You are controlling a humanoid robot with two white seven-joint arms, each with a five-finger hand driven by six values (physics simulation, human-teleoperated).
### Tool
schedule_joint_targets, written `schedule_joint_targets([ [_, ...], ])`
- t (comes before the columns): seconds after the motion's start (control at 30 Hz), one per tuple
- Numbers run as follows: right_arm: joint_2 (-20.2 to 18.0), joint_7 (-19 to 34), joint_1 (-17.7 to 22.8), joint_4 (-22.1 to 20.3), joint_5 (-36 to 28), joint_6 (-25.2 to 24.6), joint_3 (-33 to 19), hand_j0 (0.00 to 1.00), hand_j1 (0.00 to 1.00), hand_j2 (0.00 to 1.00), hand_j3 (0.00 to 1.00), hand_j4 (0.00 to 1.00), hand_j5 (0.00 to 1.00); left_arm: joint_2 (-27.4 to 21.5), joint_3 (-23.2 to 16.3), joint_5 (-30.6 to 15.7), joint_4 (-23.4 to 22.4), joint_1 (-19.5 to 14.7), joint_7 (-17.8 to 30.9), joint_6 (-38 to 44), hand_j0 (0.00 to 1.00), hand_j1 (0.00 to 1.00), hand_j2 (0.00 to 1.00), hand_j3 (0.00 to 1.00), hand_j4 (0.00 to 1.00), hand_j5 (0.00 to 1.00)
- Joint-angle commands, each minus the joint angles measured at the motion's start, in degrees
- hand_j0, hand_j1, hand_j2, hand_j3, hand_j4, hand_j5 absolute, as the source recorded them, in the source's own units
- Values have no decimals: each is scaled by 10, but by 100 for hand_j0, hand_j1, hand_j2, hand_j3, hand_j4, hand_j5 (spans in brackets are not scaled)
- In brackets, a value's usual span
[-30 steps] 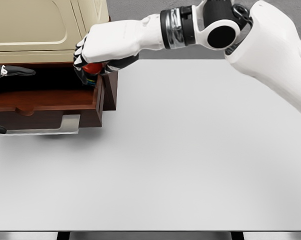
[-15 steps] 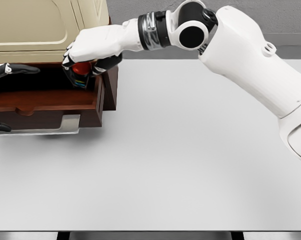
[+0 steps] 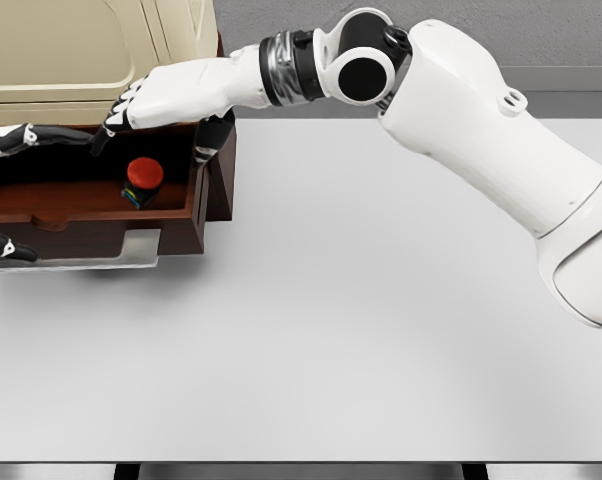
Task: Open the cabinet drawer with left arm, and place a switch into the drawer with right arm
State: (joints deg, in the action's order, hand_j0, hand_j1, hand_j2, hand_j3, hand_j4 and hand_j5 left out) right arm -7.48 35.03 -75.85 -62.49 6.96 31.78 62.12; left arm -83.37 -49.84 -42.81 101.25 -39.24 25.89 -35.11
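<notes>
The brown wooden drawer (image 3: 91,232) of the cream cabinet (image 3: 71,50) stands pulled out at the upper left. Inside it, near its right wall, lies the switch (image 3: 141,180), a dark block with a red button on top. My right hand (image 3: 156,115) hovers just above the drawer, fingers spread, with nothing held. Only the fingertips of my left hand (image 3: 1,190) show at the left edge, one finger (image 3: 11,136) above the drawer and one finger (image 3: 3,246) at the metal handle (image 3: 91,256).
The grey table (image 3: 381,330) spreads out in front and to the right. The drawer's right wall and the cabinet's brown side (image 3: 221,175) stand just under my right forearm.
My right hand moved left over the drawer and opened. The switch left its fingers and now lies in the drawer.
</notes>
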Motion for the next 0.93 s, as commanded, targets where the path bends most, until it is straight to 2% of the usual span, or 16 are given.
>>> schedule_joint_targets([
  [0.0, 0, 0, 0, 0, -3, -1, -1, 100, 100, 100, 100, 100, 100, 0, 1, -5, 0, -2, 0, 1, 100, 100, 100, 100, 100, 100],
  [0.07, -4, 0, 0, -9, -4, 4, 0, 100, 100, 100, 100, 100, 100, 0, 1, -5, 0, -2, 0, 1, 100, 100, 100, 100, 100, 100],
  [0.13, -21, 0, 2, -17, -4, 32, 0, 100, 100, 100, 100, 100, 100, 0, 1, -5, 0, -2, 0, 1, 100, 100, 100, 100, 100, 100],
  [0.27, -104, 0, 15, -90, -5, 32, -1, 100, 100, 100, 100, 100, 100, 0, 1, -5, 0, -2, 0, 1, 100, 100, 100, 100, 100, 100],
  [0.33, -158, 0, 25, -134, -5, 32, -2, 100, 100, 100, 100, 100, 100, 0, 1, -5, 0, -2, 0, 1, 100, 100, 100, 100, 100, 100],
  [0.4, -229, 0, 44, -178, -42, 32, -5, 100, 100, 100, 100, 100, 100, 1, 1, -5, 0, -1, 0, 1, 100, 100, 100, 100, 100, 100],
  [0.47, -313, 0, 67, -180, -92, 32, -7, 100, 100, 100, 100, 100, 100, 1, 0, -5, 0, -2, 0, 1, 100, 100, 100, 100, 100, 100],
  [0.53, -370, 0, 88, -178, -99, 32, -9, 100, 100, 100, 100, 100, 100, 9, 0, -5, 0, -2, 0, 1, 100, 100, 100, 100, 100, 100],
  [0.6, -408, 0, 100, -171, -98, 32, -10, 100, 100, 100, 100, 100, 100, 18, 0, -5, 0, -2, 1, 1, 100, 100, 100, 100, 100, 100],
  [0.7, -417, 0, 128, -148, -97, 32, -30, 100, 100, 100, 100, 100, 100, 32, 0, -5, 0, -2, 1, 1, 100, 100, 100, 100, 100, 100],
  [0.77, -438, 0, 134, -141, -98, 32, -31, 100, 100, 100, 100, 100, 100, 44, 0, -5, 0, -2, 2, 1, 100, 100, 100, 100, 100, 100],
  [0.83, -438, 0, 136, -141, -98, 32, -30, 100, 100, 100, 100, 100, 100, 49, 0, -5, 0, -2, 2, 1, 100, 100, 100, 100, 100, 100],
  [0.9, -438, 0, 141, -108, -98, 32, -35, 100, 100, 100, 100, 100, 100, 49, 0, -5, 0, -2, 2, 1, 100, 100, 100, 100, 100, 100],
])
